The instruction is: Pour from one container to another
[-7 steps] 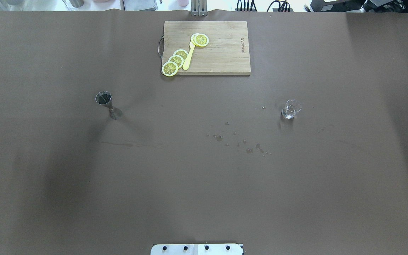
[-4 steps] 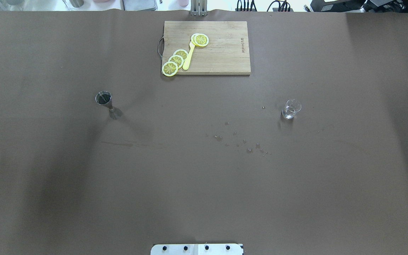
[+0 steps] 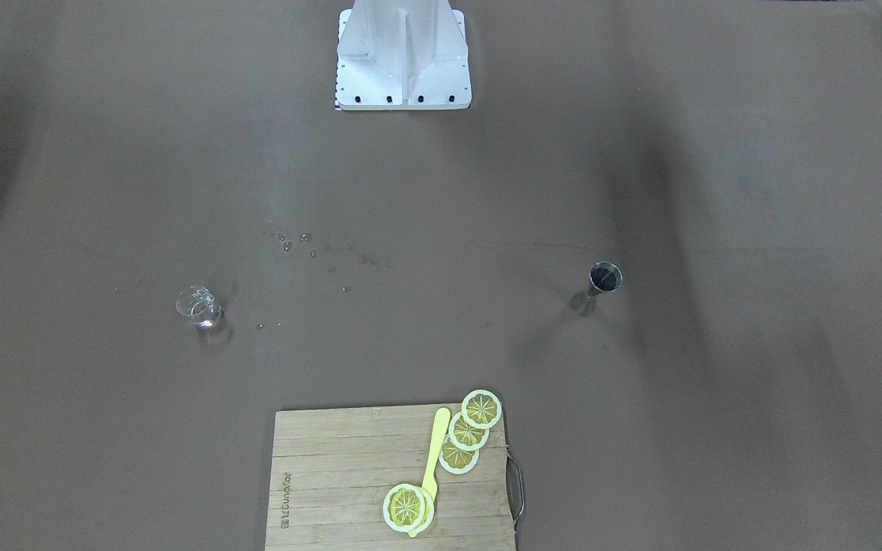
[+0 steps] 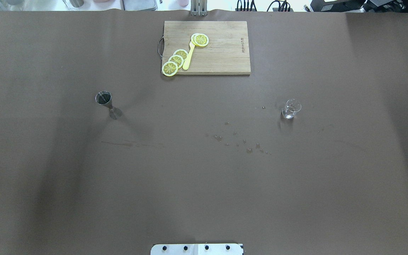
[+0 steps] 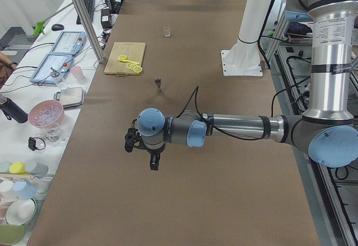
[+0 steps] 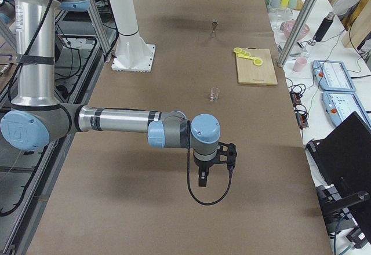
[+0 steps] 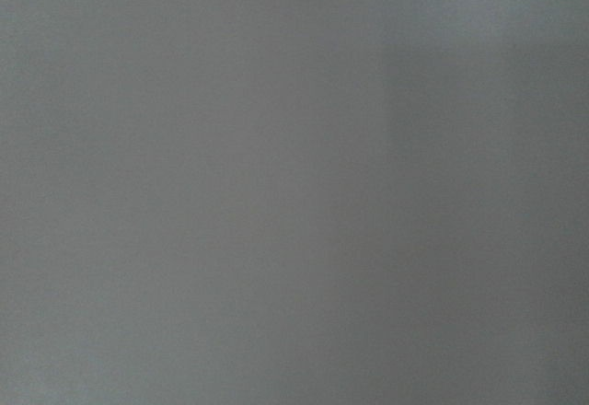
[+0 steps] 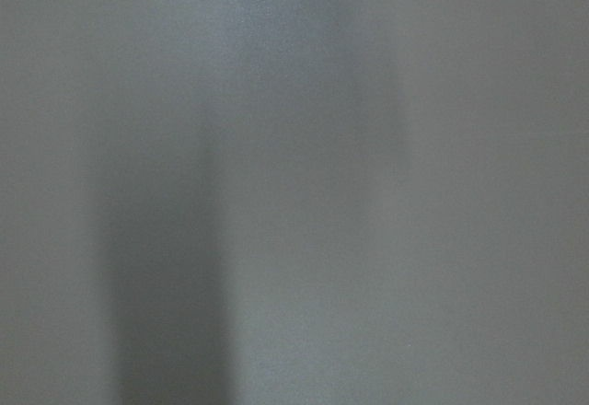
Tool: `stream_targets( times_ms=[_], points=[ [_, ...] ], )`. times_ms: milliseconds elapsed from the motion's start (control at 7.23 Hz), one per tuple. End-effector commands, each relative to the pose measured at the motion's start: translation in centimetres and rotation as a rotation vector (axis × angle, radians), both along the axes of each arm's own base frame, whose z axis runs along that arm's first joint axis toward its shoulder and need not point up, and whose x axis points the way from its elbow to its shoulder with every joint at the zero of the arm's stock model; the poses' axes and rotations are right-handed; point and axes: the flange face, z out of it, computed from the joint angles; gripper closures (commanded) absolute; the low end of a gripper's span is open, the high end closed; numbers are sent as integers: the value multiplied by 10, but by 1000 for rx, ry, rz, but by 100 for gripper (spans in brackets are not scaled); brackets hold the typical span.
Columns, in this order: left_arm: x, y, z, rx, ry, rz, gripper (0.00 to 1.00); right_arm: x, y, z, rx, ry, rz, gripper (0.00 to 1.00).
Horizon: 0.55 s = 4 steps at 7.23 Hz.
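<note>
A: Anything different from a second ago?

B: On the desk (image 4: 204, 184), nothing. The steel jigger (image 4: 105, 102) stands on the left where it stood, the glass cup (image 4: 290, 109) on the right likewise, well apart. Only the soft shadows on the left half have shifted a little, so the arms are probably moving out of the overhead camera's view. I judge the pour is either not begun or already over.

A: Droplets?

B: Scattered water drops (image 4: 243, 143) lie between the two, nearer the cup, same as before. There seems to be a little clear liquid in the cup's bottom.

A: How do the two containers sit?

B: Both upright, long axis vertical, mouths up. The jigger's wide rim faces the ceiling above its narrow waist. Which way the cup's pouring lip points I cannot tell; it is too small.

A: And the grippers?

B: The left gripper (image 5: 154, 163) hangs over bare desk, well short of the jigger; the right gripper (image 6: 203, 179) hangs well short of the cup. Both show only from the sides, so whether they are spread or pressed together I cannot tell. Neither touches anything.
</note>
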Motion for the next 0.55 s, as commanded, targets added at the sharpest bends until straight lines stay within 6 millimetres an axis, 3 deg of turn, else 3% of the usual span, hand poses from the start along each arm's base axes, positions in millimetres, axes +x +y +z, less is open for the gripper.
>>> stream_targets(
  times_ms=[0,415],
  points=[
    [-7,4,3,-6,-2,-14,1,2,1,1,-2,1,4,0],
    [-4,-3,0,0,-2,-8,1,3,1,-1,2,1,6,0]
  ],
)
